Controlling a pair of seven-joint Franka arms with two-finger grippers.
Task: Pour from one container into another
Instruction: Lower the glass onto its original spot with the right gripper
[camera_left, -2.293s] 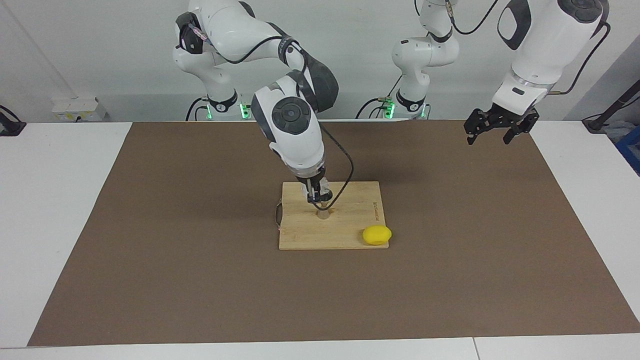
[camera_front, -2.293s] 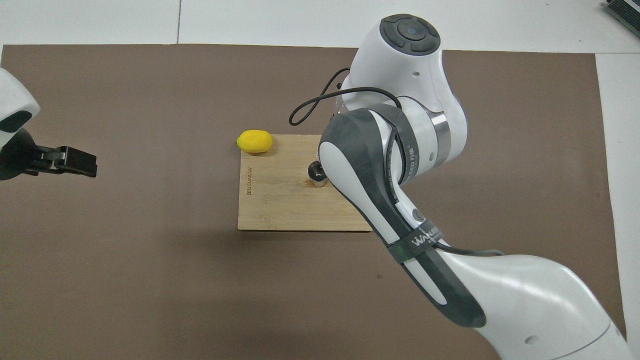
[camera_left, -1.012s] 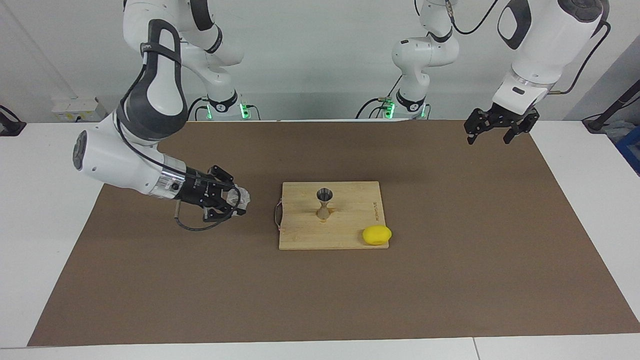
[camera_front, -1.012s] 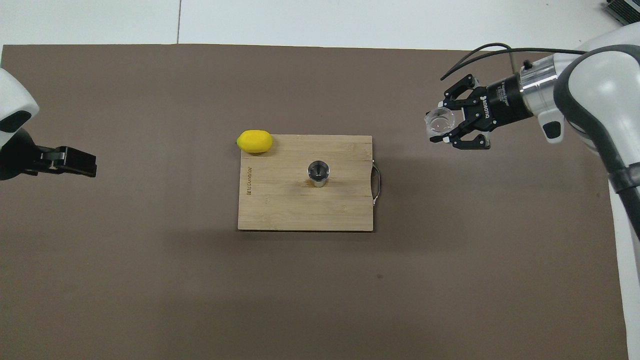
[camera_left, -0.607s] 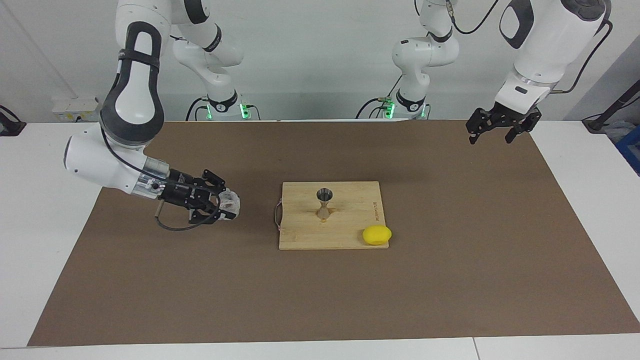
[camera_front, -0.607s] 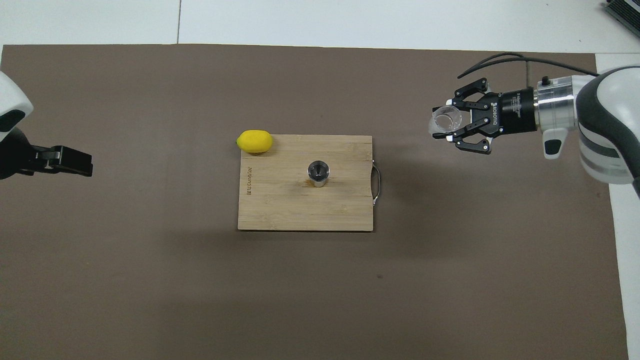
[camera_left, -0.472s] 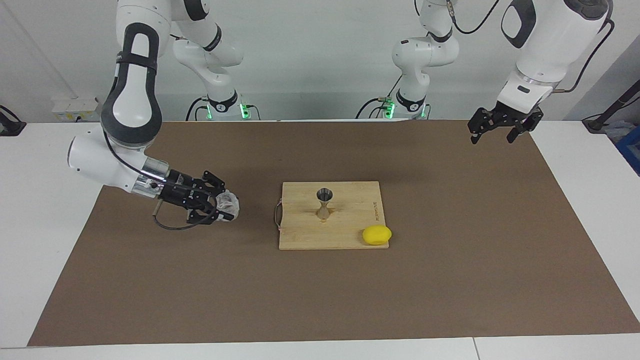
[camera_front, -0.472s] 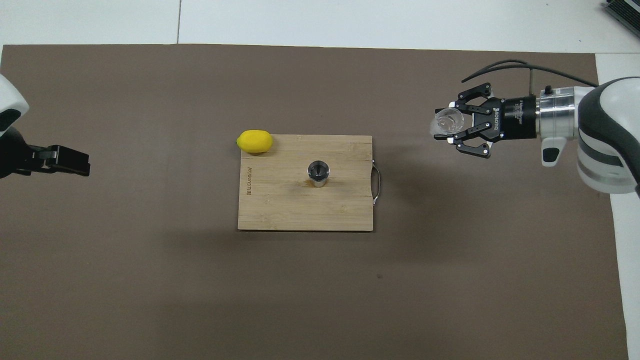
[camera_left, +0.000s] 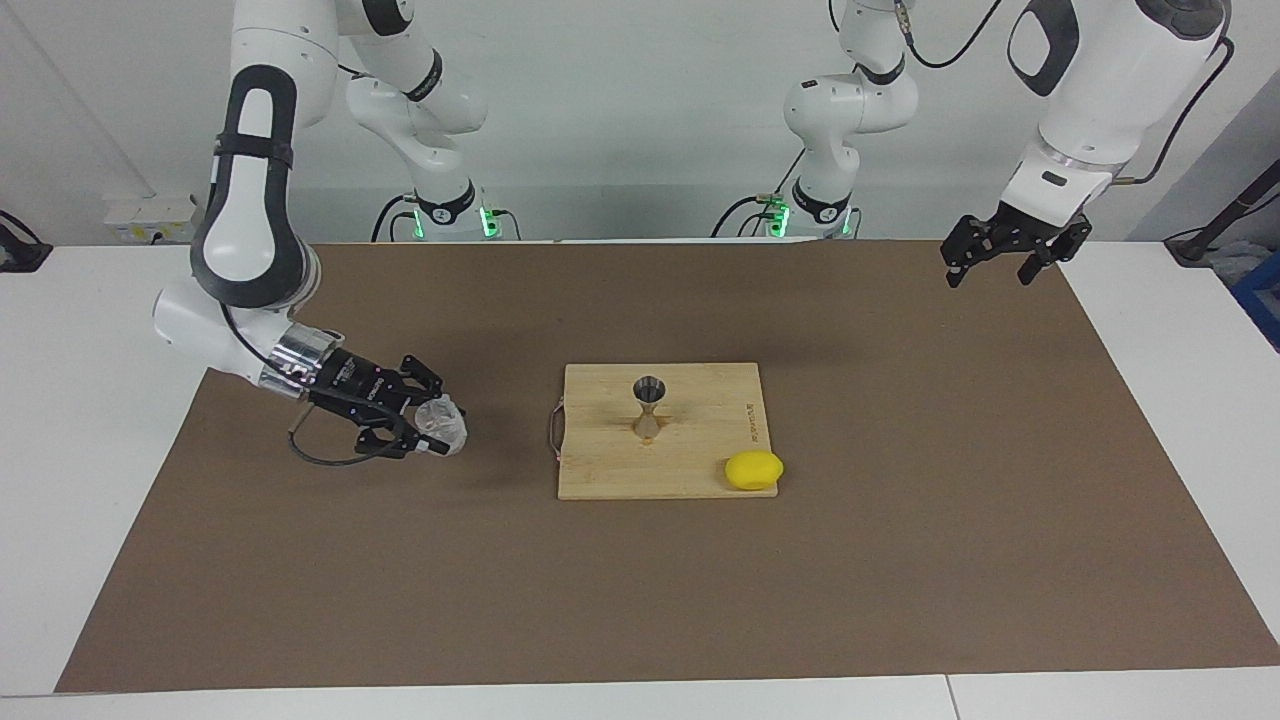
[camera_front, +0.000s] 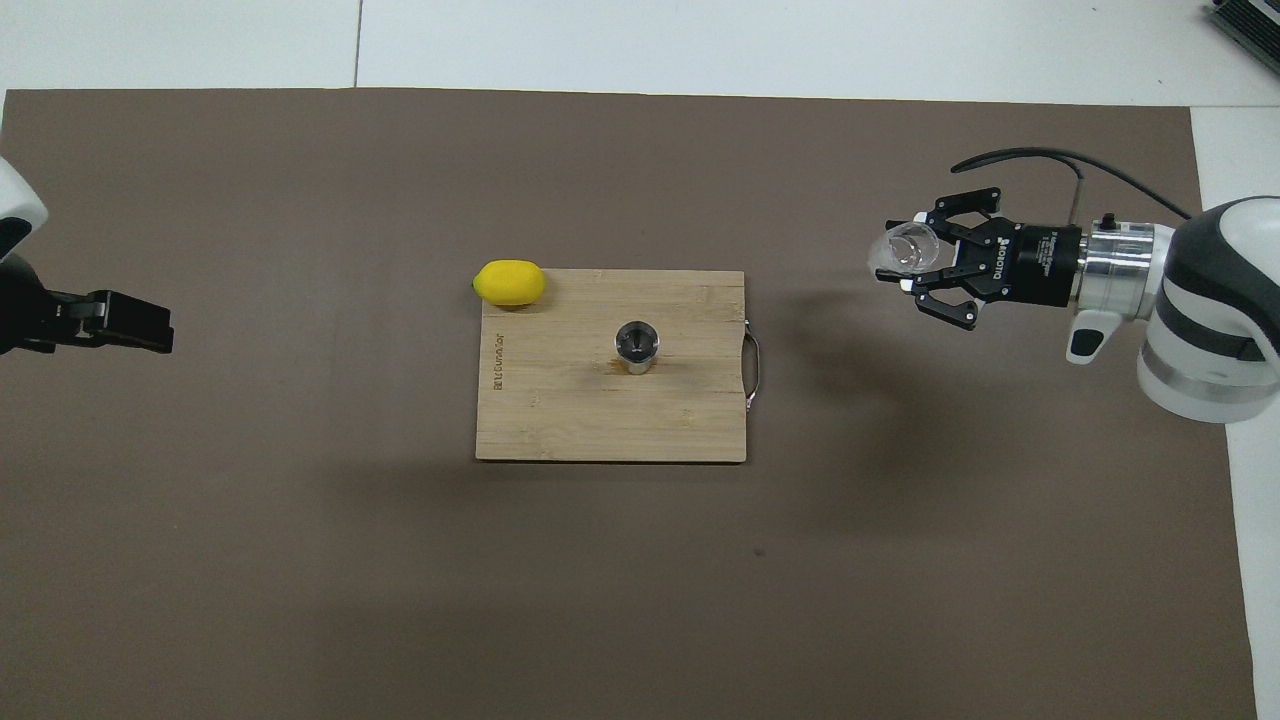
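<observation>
We've carried the cup (camera_left: 441, 424) off the jigger (camera_left: 650, 405), right gripper (camera_left: 428, 428) fingers pinching it low over the counter (camera_left: 900, 450) — pour prob. done. Left gripper (camera_left: 1008, 256) waits, fingers spread.

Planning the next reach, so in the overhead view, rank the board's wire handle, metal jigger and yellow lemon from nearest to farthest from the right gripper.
1. Thin wire handle, on the board's edge toward the right gripper.
2. Silvery hourglass-shaped metal jigger, mid-board.
3. Yellow lemon, at the board's corner toward the left arm.

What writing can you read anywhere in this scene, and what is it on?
"ROBOTIQ": white lettering on the right gripper body, which holds the glass cup.
Engraved wording along one edge of the cutting board: too small to read.
Nothing else readable.
</observation>
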